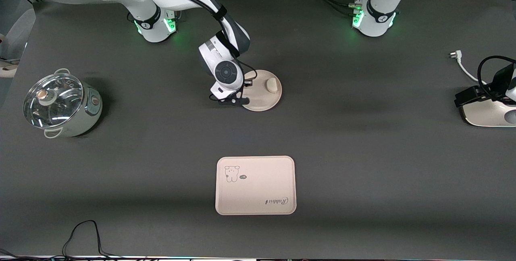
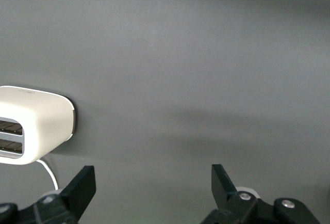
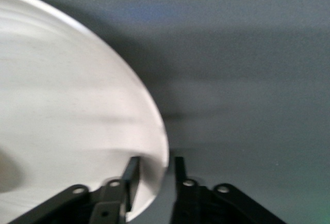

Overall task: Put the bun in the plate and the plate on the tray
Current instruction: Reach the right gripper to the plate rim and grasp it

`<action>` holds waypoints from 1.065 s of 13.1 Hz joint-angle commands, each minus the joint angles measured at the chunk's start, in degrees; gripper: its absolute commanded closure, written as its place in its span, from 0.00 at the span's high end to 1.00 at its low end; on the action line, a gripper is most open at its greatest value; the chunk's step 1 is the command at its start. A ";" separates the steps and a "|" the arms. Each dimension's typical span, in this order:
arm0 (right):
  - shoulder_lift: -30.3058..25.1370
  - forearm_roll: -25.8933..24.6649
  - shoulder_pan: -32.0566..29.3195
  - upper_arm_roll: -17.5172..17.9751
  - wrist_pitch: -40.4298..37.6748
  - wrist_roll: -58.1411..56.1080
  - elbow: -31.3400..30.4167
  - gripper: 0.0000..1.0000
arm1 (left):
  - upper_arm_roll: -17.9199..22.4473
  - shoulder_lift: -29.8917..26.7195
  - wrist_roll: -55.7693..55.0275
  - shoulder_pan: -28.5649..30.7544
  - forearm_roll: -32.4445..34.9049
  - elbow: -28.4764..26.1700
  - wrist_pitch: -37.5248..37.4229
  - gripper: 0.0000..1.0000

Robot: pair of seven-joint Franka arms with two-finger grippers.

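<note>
Fingers (image 3: 131, 175) of the right gripper (image 3: 153, 175) straddle the plate (image 3: 67, 110) rim, tips in view.

A robotics lab: two white Franka arms bolted along one edge of a table draped in dark grey cloth (image 1: 363, 140), green lights glowing at their bases, cables trailing off the edges; a glass-lidded pot (image 1: 60, 106) and a white toaster (image 1: 487, 112) stand as kitchen props

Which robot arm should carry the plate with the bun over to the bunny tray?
The right arm, probably. The right gripper is already closing on the plate at its rim, with the bun lying in it. The left gripper waits open by the toaster, away from the tray.
</note>
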 commanded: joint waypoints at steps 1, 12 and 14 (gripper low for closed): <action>-0.88 1.57 1.10 -0.77 0.88 3.34 -1.10 0.20 | 0.74 -1.70 1.06 -1.22 -0.39 -0.91 -0.12 1.00; -1.85 4.73 -0.30 -1.12 1.06 4.50 0.48 0.00 | 1.09 -1.88 4.05 1.23 -2.67 -0.91 0.58 1.00; -2.89 4.82 -1.44 -1.38 0.70 4.24 1.18 0.00 | 1.09 -1.97 5.88 1.85 -3.38 -0.92 0.23 1.00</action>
